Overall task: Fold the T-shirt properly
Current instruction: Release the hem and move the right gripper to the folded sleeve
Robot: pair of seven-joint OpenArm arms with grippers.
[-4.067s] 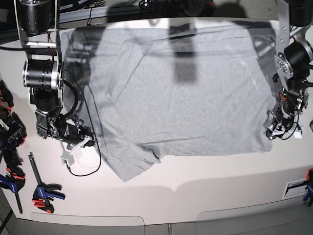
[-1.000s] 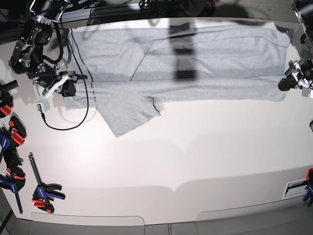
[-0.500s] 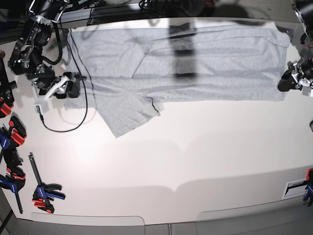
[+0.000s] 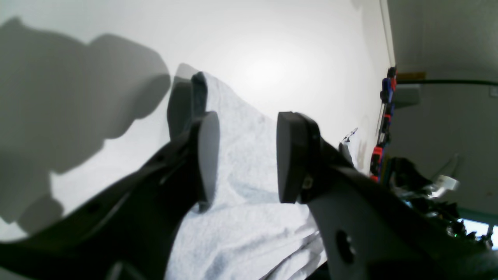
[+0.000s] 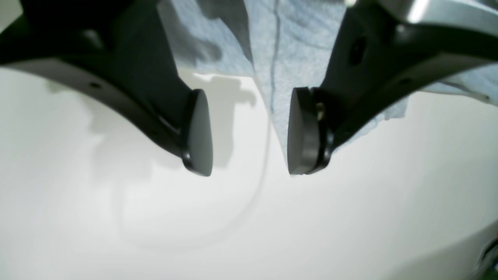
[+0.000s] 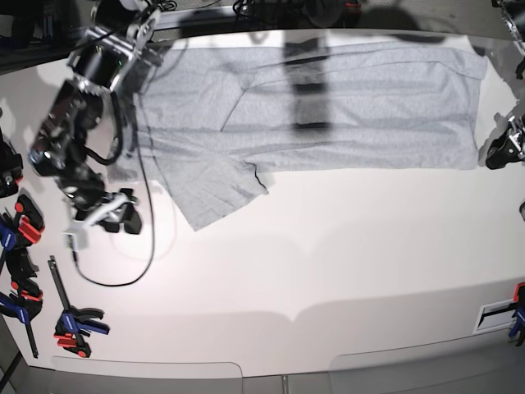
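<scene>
Both grippers have let go and pulled back from the cloth since a moment ago. Over on the base view's left, the right gripper [image 6: 123,215] now hovers over bare table [image 6: 328,263], jaws parted and empty, clear of the T-shirt [image 6: 344,115]. At the far edge the left gripper [image 6: 502,148] hovers just beside the shirt's corner, jaws apart with nothing between them. That grey T-shirt lies folded in a long band along the table's back edge, one sleeve flaring forward.

Heathered grey knit-cloth T-shirt [image 6: 344,107] on smooth matt white table [image 6: 328,263]
</scene>
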